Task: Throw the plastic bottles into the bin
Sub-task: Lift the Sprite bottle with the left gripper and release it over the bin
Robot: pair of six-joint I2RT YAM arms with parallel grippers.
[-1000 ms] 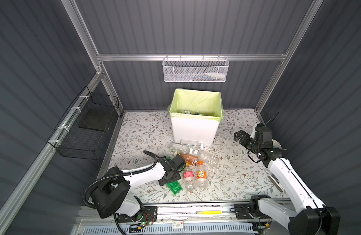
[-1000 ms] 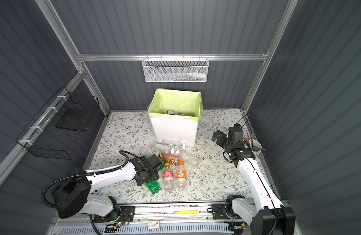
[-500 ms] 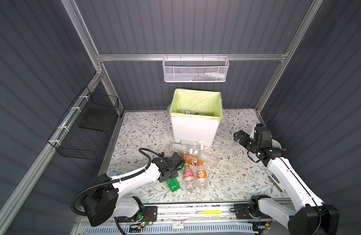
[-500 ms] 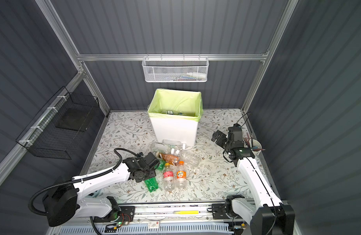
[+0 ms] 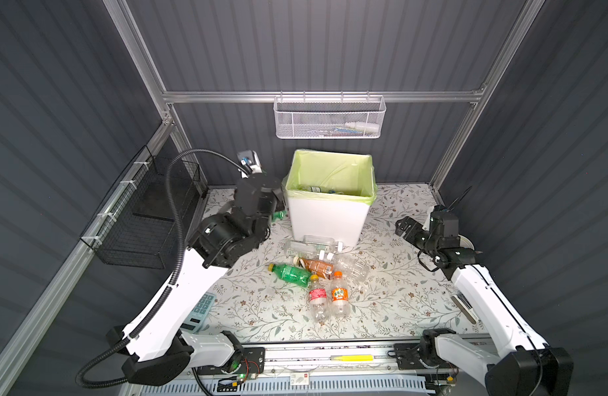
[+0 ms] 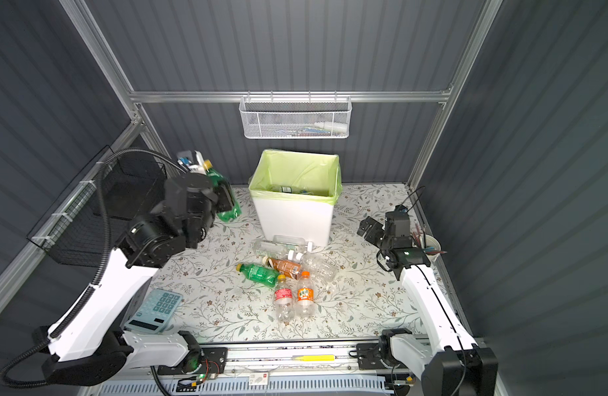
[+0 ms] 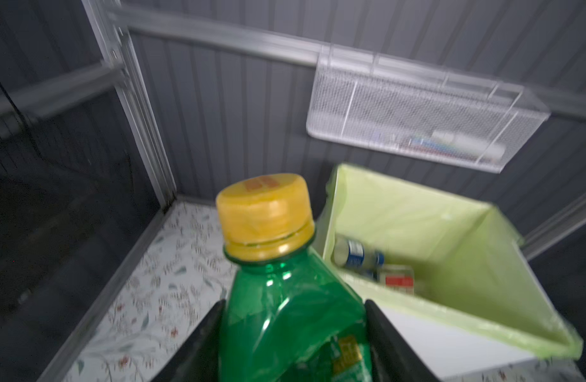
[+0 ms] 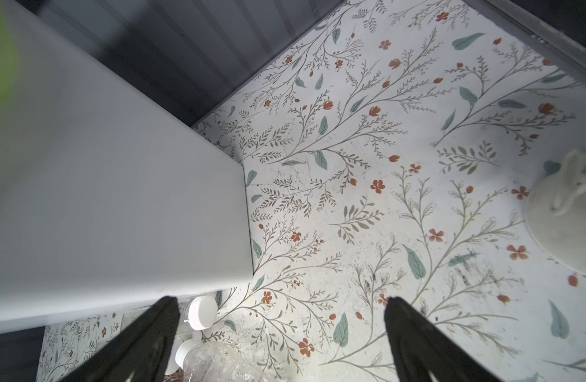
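Note:
My left gripper [image 7: 293, 309] grips a green bottle [image 7: 285, 314] with a yellow cap, held in the air just left of the bin [image 6: 292, 219]; in a top view the bottle [image 6: 223, 195] stands cap-up. The white bin [image 5: 330, 223] has a lime-green bag and holds a blue-labelled bottle [image 7: 357, 254]. Several more bottles lie in front of it: a green one [image 5: 290, 273], a brown-labelled one [image 5: 316, 265], a red-labelled one [image 5: 318, 298], an orange-labelled one [image 5: 339, 296] and clear ones [image 5: 313, 245]. My right gripper [image 5: 407, 228] hangs open and empty right of the bin [image 8: 103, 182].
A white mesh basket [image 5: 330, 118] hangs on the back wall above the bin. A black wire basket [image 5: 141, 219] is on the left wall. A calculator [image 6: 157, 308] lies near the front left. A white cup of pens [image 6: 431, 245] stands by the right wall.
My left arm has lifted the green bottle out of the pile and carried it up and back to the bin's left side. The right arm has not moved.

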